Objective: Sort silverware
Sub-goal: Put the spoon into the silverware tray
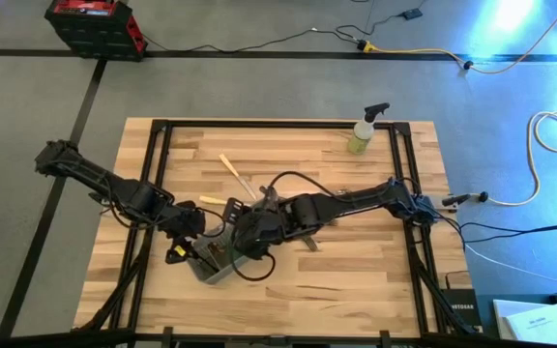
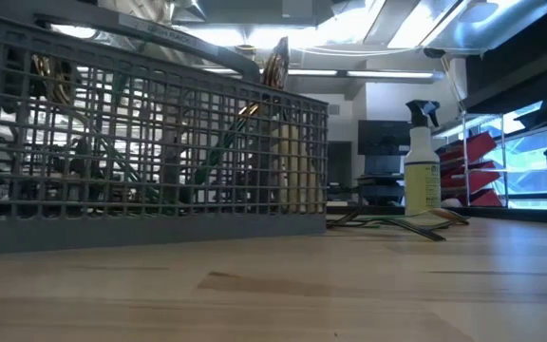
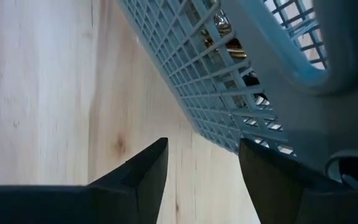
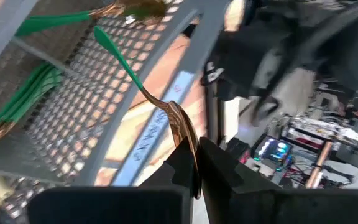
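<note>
Right claw (image 4: 194,163) pinches a green-handled spoon (image 4: 178,124) by its gold bowl; handle slants toward ten o'clock over the caddy (image 4: 73,118). Left claw (image 3: 201,165) gapes, empty.

Both arms crowd over the caddy (image 1: 216,263) near the front of the table (image 1: 356,280), blocking approach there. The bottle (image 1: 363,133) stands at the far right; loose silverware lies between.

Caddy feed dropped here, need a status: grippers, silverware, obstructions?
Right gripper shut on green-handled spoon over caddy. Left gripper open beside caddy wall. Loose silverware on table. Both arms blocking caddy.
</note>
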You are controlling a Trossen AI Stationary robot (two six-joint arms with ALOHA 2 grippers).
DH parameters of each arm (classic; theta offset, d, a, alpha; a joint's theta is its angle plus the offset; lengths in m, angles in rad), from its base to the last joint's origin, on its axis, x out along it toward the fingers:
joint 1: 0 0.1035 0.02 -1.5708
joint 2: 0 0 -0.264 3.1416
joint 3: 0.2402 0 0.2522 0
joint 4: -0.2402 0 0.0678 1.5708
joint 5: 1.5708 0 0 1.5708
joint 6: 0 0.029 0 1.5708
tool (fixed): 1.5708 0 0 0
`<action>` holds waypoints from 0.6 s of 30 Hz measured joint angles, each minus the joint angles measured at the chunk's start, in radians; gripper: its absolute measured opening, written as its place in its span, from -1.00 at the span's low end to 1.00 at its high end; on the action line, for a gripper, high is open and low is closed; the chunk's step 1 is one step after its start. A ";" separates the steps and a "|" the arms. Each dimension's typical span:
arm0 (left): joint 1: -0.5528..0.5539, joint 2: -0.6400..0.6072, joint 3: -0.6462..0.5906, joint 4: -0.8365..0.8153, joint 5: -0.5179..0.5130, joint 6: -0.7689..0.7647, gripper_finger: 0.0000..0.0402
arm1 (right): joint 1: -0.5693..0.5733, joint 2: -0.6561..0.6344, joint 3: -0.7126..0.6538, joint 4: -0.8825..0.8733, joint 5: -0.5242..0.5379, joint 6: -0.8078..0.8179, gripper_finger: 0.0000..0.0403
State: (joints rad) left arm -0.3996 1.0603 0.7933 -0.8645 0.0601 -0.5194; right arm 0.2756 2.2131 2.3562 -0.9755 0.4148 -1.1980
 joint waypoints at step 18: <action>0.002 0.003 -0.003 0.042 -0.011 0.012 -0.10 | 0.028 0.000 -0.009 -0.064 -0.074 0.046 -1.00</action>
State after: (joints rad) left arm -0.3981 1.0630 0.7906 -0.8227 0.0486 -0.5072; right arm 0.3036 2.2127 2.3470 -1.0398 0.3412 -1.1519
